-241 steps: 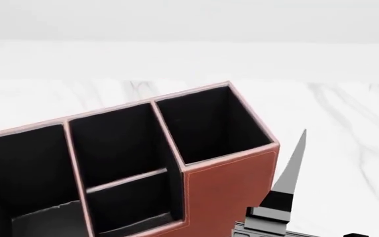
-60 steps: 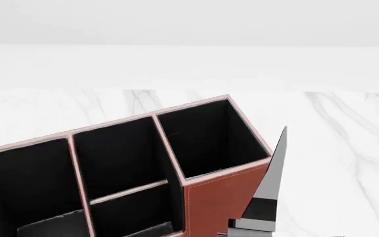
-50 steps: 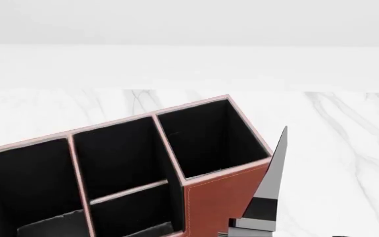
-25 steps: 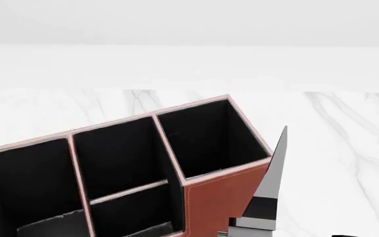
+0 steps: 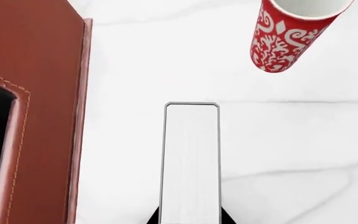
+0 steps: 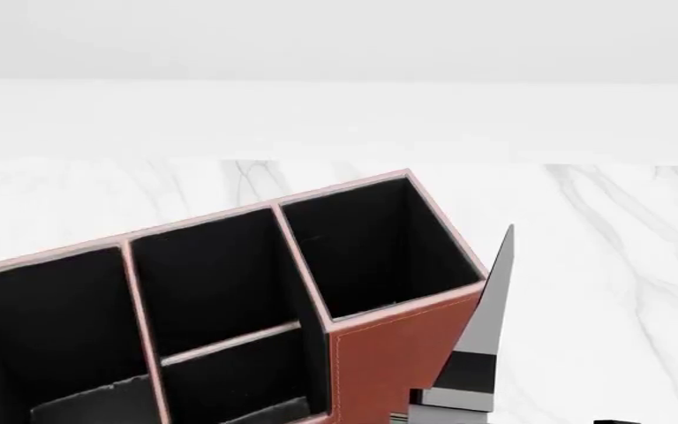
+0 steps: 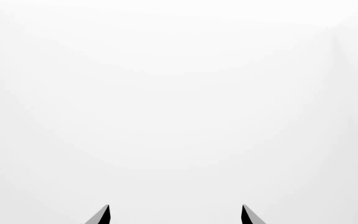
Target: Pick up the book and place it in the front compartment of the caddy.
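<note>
The book (image 5: 191, 163) shows its white page-edge strip in the left wrist view. My left gripper (image 5: 190, 219) is shut on it, one black jaw on each side. The book hangs just beside the outer wall of the reddish-brown caddy (image 5: 42, 93), outside its cells. In the head view the caddy (image 6: 398, 362) fills the lower left. Its front compartment (image 6: 209, 278) lies in front of a short cross divider and holds nothing. Neither the book nor the left gripper shows there. My right gripper (image 7: 175, 214) is open and faces plain white.
A red-and-white patterned mug (image 5: 291, 37) stands on the marble table (image 5: 291, 140) beyond the book. In the head view a grey pointed finger (image 6: 490, 309), probably the right gripper's, rises just right of the caddy. A white wall runs behind the table (image 6: 598, 221).
Nothing moves over the last second. Compared with nearly five seconds ago, the head view has shifted. The caddy sits slightly lower in it, and the grey finger is a little further left.
</note>
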Robot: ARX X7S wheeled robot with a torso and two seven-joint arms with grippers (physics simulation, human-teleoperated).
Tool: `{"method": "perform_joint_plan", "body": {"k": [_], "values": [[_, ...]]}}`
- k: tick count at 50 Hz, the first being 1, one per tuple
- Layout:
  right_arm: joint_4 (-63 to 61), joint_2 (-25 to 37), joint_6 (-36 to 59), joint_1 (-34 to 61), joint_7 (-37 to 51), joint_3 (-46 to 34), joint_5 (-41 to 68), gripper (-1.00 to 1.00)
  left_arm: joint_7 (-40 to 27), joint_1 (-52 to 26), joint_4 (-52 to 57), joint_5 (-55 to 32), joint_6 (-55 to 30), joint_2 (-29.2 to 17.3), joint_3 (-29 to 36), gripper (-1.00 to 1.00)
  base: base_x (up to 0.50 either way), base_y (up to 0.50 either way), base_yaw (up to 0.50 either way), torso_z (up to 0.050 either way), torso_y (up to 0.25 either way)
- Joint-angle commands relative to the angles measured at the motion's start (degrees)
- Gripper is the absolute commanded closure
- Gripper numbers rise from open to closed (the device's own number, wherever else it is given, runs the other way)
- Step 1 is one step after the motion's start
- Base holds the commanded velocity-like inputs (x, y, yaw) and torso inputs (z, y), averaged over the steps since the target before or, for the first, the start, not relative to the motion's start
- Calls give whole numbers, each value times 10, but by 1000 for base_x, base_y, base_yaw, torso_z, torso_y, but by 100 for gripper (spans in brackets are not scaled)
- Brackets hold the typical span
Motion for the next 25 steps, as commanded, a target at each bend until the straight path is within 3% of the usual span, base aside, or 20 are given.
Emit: {"method": "perform_joint_plan", "body": {"k": [1, 6, 15, 25], "values": [[1, 2, -4, 0, 2, -1, 0, -100, -25, -54, 54, -51, -13, -18, -42, 100, 0, 0, 0, 0, 0], [0, 3, -5, 1, 2, -2, 0, -100, -65, -96, 65, -121, -31, -29, -69, 100, 0, 0, 0, 0, 0], [-5, 10, -8, 0, 7, 1, 5, -100, -46, -206, 83, -238, -80, -32, -101, 100, 0, 0, 0, 0, 0], [-6, 9, -9, 3, 8, -4, 5, -100, -22, -307, 34, -279, -122, -36, -126, 100, 0, 0, 0, 0, 0]]}}
